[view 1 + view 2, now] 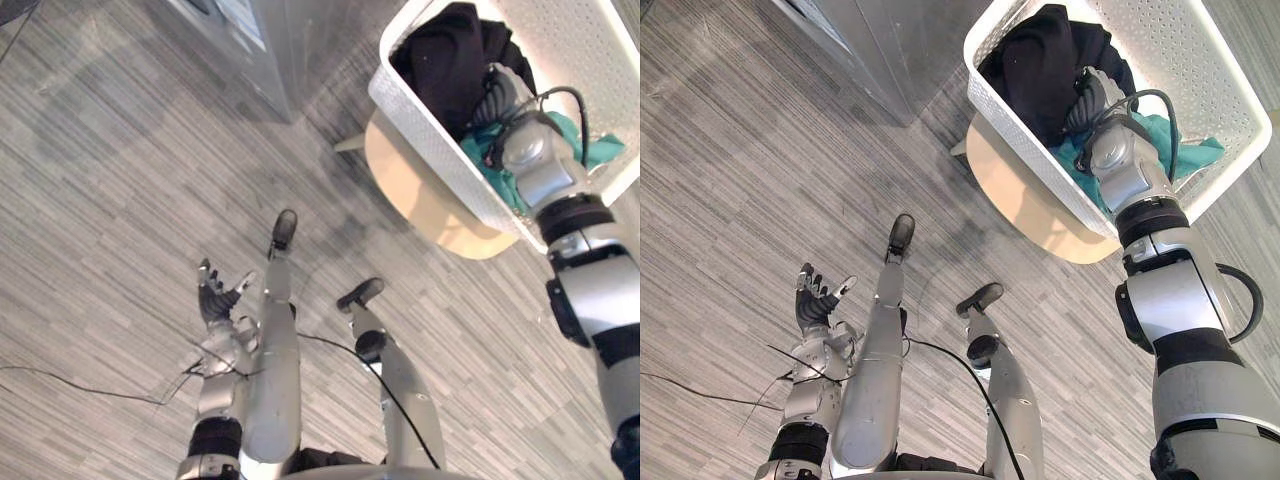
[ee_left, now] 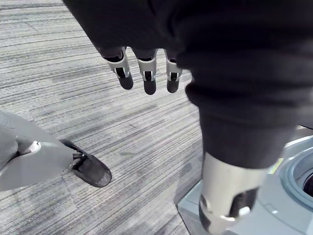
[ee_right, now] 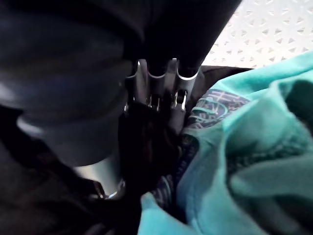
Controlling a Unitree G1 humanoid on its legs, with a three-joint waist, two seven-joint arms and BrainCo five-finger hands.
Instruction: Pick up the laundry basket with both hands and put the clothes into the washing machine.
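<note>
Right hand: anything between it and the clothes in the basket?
Nothing visible. The right hand is inside the white basket, down in the black garment beside the teal garment. The left hand hangs open over the floor, away from the basket.

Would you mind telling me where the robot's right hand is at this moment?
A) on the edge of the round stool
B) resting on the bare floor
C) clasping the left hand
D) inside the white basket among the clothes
D: the right hand is down inside the white basket, between the black garment and the teal garment, while the left hand hangs open over the floor.
</note>
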